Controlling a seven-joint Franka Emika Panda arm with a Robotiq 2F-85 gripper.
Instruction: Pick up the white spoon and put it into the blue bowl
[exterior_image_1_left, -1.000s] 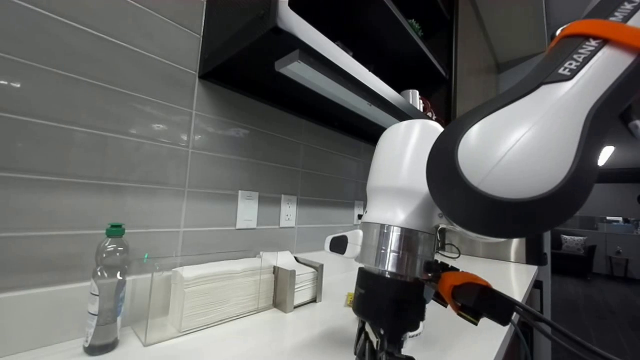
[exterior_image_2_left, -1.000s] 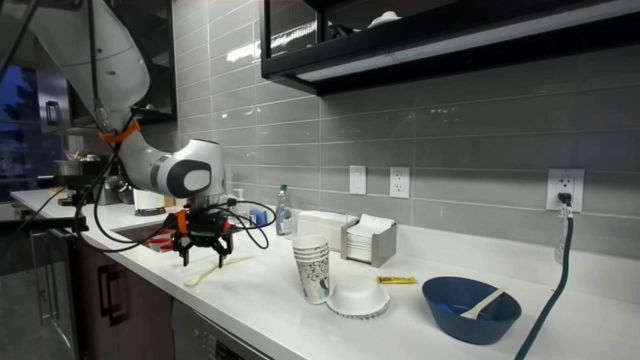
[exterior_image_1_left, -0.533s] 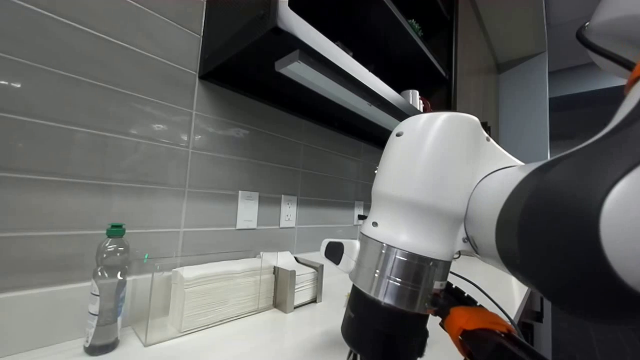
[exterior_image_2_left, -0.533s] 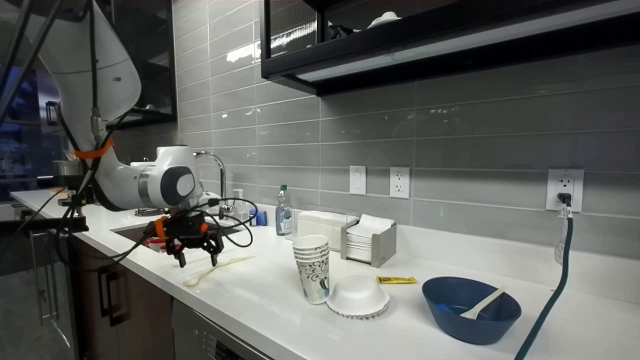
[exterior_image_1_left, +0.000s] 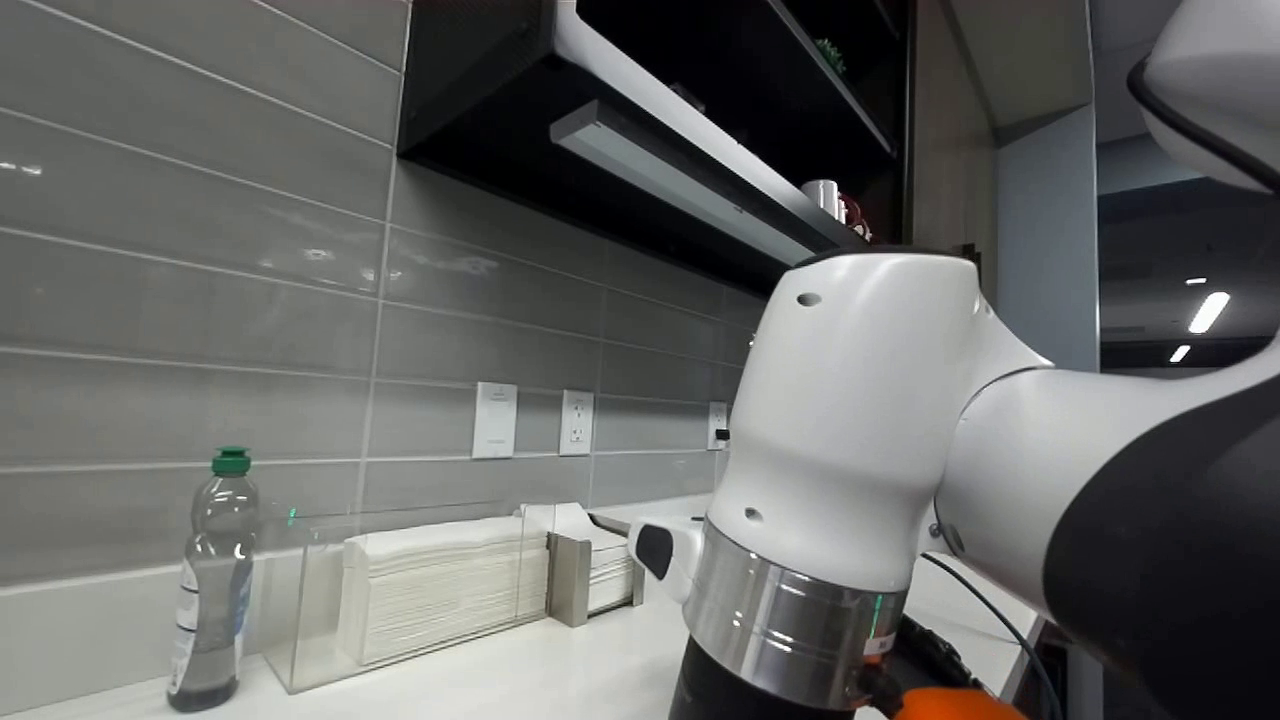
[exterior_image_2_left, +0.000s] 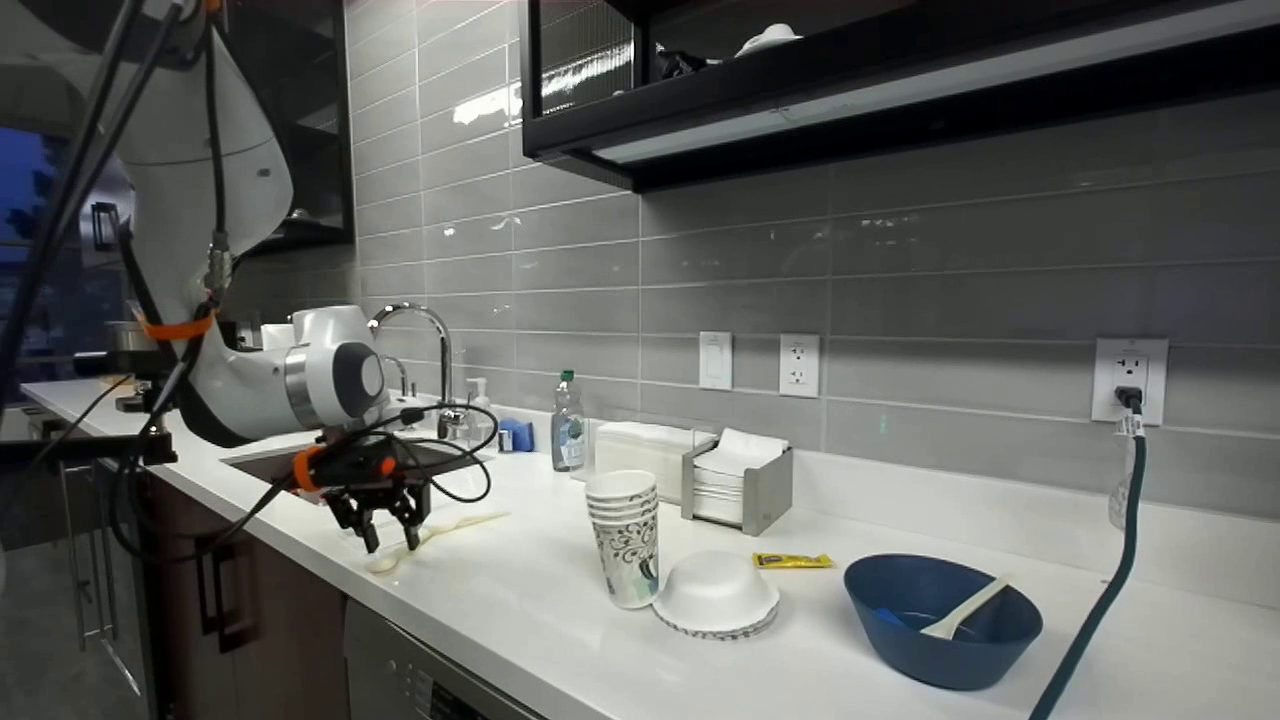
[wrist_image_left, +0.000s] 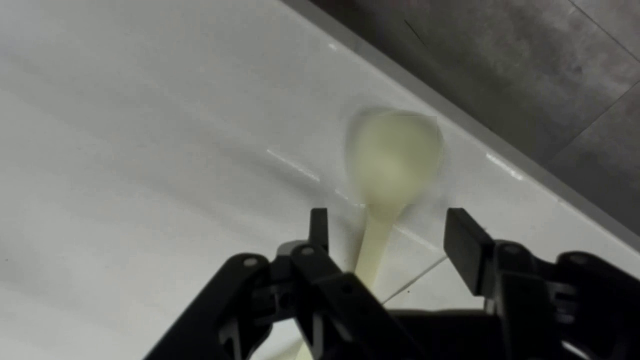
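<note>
The jaws of the gripper (wrist_image_left: 387, 232) stand apart, pointing down over the near left part of the white counter (exterior_image_2_left: 520, 600), and in the wrist view the handle of the white spoon (wrist_image_left: 392, 160) runs between the fingers (wrist_image_left: 467, 250) with a gap on either side. How far the tips are from the counter, I cannot tell. The spoon (closer to cream than white in that view) lies with its blurred head just beside the near edge, its handle slanting far and to the right in an exterior view. Well apart on the right stands the blue bowl (exterior_image_2_left: 950, 662), a pale utensil (exterior_image_2_left: 965, 607) leaning in it with its handle over the far right rim. Between spoon and bowl stands a stack of patterned cups (exterior_image_2_left: 628, 550), with upside-down white paper bowls (exterior_image_2_left: 716, 590) just to its right; a yellow packet (exterior_image_2_left: 792, 560) lies farther back. Near the wall a metal holder (exterior_image_2_left: 770, 495) carries white napkins (exterior_image_2_left: 742, 450), folded paper towels (exterior_image_1_left: 450, 590) sit to its left, and in both exterior views a green-capped bottle (exterior_image_1_left: 210, 590) stands left of those. The arm (exterior_image_1_left: 840, 430) fills the right of an exterior view.
</note>
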